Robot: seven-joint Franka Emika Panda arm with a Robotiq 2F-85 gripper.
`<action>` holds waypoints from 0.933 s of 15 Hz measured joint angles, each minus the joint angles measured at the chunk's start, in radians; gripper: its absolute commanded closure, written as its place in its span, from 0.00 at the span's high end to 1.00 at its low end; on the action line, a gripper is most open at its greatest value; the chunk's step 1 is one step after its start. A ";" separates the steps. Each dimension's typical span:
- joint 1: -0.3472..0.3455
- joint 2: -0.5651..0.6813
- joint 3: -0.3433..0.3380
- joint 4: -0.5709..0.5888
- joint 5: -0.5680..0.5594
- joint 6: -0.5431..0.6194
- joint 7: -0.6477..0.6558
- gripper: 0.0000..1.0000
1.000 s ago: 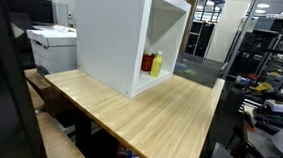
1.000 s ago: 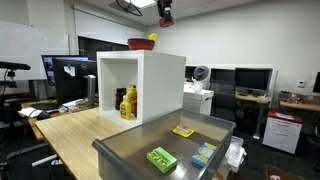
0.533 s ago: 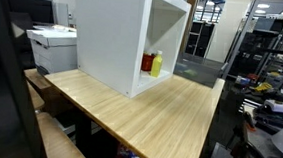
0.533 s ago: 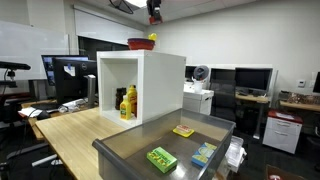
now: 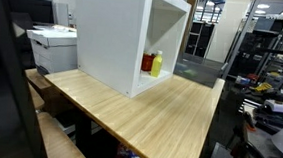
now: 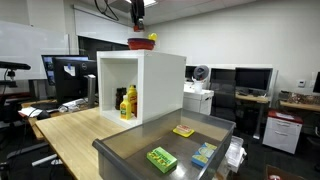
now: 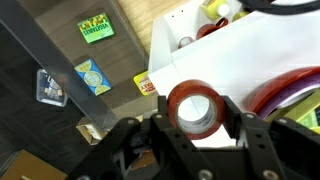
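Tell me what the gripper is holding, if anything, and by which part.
A roll of tape, clamped across its outer rim, on opposite sides, by the gripper.

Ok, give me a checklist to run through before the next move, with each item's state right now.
1. Grip: roll of tape sits between the fingers of the pincer: ok.
2. Clearance: pincer well above the white cabinet, touching nothing: ok.
3. The red bowl upright on the cabinet top: ok.
4. Free room in the bowl beside the yellow item: cannot tell.
5. The bottles inside the cabinet upright: ok.
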 measured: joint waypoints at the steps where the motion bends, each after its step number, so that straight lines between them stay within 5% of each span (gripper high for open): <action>1: 0.019 -0.022 0.016 -0.021 0.000 0.000 0.000 0.28; 14: 0.112 -0.020 0.098 -0.033 0.000 0.074 0.101 0.28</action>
